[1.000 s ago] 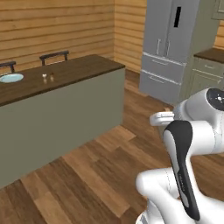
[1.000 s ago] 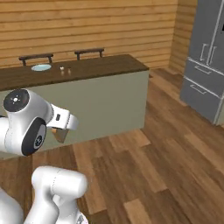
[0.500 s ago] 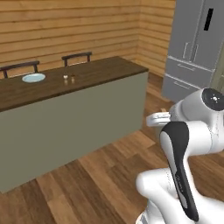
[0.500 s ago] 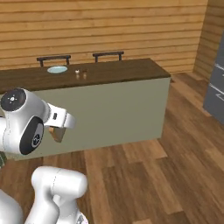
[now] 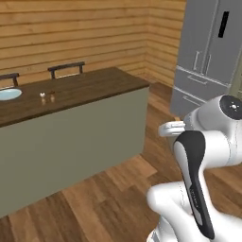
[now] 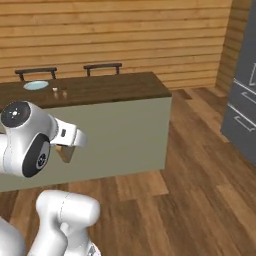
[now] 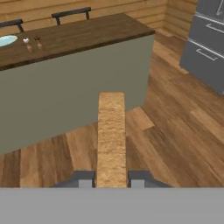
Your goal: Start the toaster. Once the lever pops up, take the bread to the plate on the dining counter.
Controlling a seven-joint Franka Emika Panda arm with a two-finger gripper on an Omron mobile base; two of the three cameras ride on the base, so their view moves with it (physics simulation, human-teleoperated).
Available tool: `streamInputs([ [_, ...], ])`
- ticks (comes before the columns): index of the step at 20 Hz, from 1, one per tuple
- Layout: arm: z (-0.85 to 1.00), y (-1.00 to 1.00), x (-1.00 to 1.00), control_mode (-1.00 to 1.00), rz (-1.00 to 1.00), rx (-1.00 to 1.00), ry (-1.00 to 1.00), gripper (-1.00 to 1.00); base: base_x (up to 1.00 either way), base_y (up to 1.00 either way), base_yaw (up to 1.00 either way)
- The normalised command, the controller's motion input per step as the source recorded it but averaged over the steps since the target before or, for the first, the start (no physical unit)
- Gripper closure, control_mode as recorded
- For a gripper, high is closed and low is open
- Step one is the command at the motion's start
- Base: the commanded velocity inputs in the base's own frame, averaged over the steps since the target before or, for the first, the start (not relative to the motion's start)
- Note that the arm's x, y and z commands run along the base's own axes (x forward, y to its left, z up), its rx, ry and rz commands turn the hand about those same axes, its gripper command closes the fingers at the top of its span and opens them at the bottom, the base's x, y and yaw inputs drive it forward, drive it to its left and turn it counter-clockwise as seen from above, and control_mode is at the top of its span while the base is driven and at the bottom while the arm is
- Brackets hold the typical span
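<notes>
My gripper [image 7: 111, 180] is shut on the bread [image 7: 111, 140], a golden-tan slice seen edge-on, sticking out between the two dark fingertips [image 7: 85, 177]. In the right base view the bread [image 6: 66, 152] hangs under the white hand, above the wood floor and short of the counter. The dining counter [image 5: 85, 90] [image 6: 115, 85] [image 7: 87, 33] has a dark wood top and grey-green sides and stands ahead. The pale blue-green plate [image 5: 7, 94] [image 6: 36, 85] [image 7: 5, 40] lies on its far left end. The toaster and its lever are out of view.
Two small shakers [image 5: 46, 96] [image 6: 60, 91] stand on the counter just right of the plate. Dark chairs [image 5: 66, 68] [image 6: 102, 66] line the counter's far side. A grey fridge [image 5: 212, 52] [image 6: 245, 100] stands to the right, with open wood floor between.
The whole picture has shifted because the base is moving: the dining counter now looks larger and nearer. The bread stays in the gripper as before.
</notes>
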Motion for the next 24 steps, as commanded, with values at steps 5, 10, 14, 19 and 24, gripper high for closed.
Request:
streamInputs([
  [5, 0.0, 0.0, 0.0, 1.0, 0.0, 0.0, 0.0, 1.0, 1.0, -1.0, 0.19],
  [10, 0.0, 0.0, 0.0, 1.0, 0.0, 0.0, 0.0, 1.0, 1.0, -0.99, 0.15],
  [14, 0.0, 0.0, 0.0, 1.0, 0.0, 0.0, 0.0, 1.0, 1.0, -1.0, 0.08],
  [19, 0.0, 0.0, 0.0, 1.0, 0.0, 0.0, 0.0, 1.0, 1.0, -1.0, 0.08],
  [24, 0.0, 0.0, 0.0, 1.0, 0.0, 0.0, 0.0, 1.0, 1.0, -1.0, 0.21],
])
